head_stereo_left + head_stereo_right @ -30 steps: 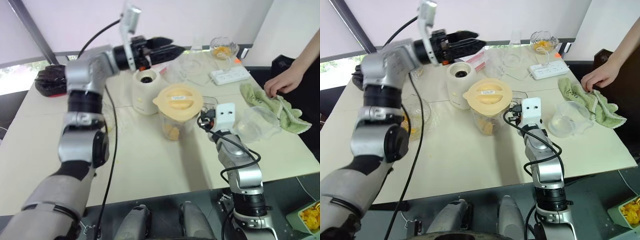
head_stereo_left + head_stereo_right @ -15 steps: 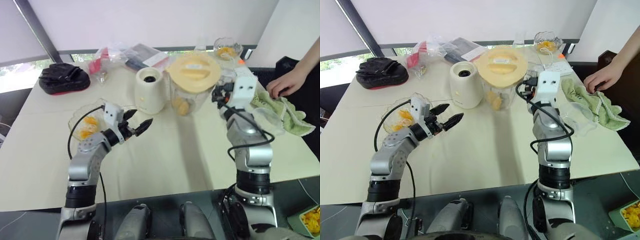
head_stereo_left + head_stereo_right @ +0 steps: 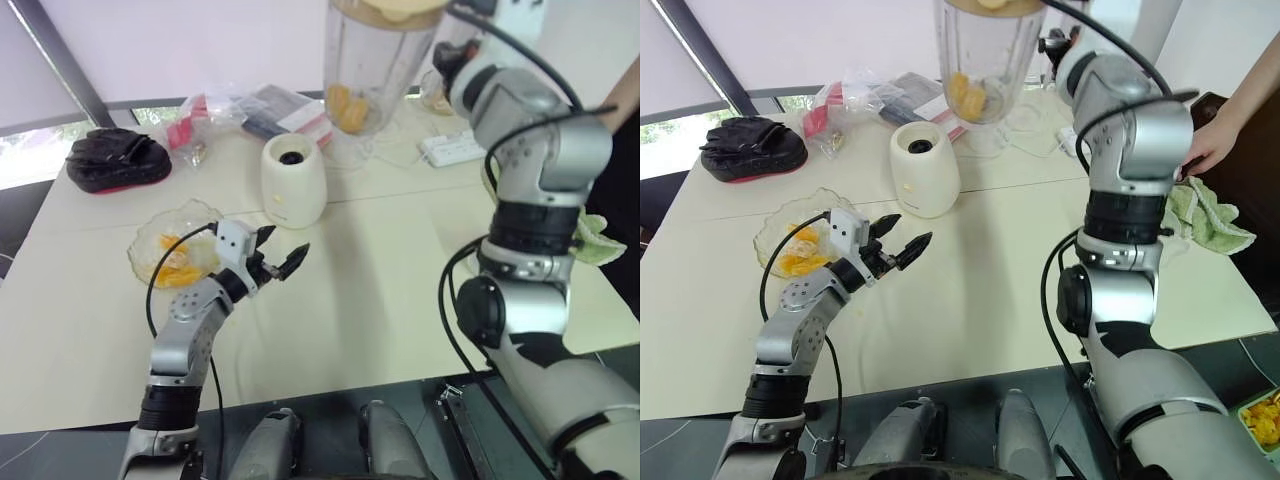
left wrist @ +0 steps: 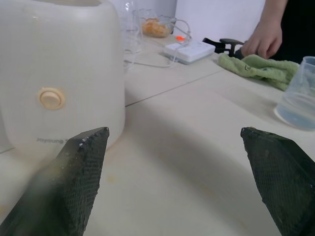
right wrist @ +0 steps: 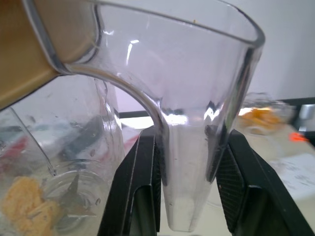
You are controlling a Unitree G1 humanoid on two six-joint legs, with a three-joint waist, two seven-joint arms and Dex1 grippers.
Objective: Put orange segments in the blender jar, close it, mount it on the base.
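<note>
We see orange segments (image 3: pixel 342 105) inside lidded blender jar (image 3: pixel 372 70), right end effector (image 5: pixel 189 169) clamped on its handle, left end effector (image 3: pixel 281 257) wide open, empty; mounting on base (image 3: pixel 293 182) remains

Both arms were built of silver-grey metal sections joined by black rounded joints, with thin black cables looping loosely alongside them. The left gripper (image 3: pixel 283 265) had two black, pointed fingers (image 4: pixel 74 182) with a fine cross-hatched texture, and a small white box sat on its wrist. The right gripper's (image 5: pixel 189 177) fingers looked the same black; its wrist perhaps carried a like white box.
</note>
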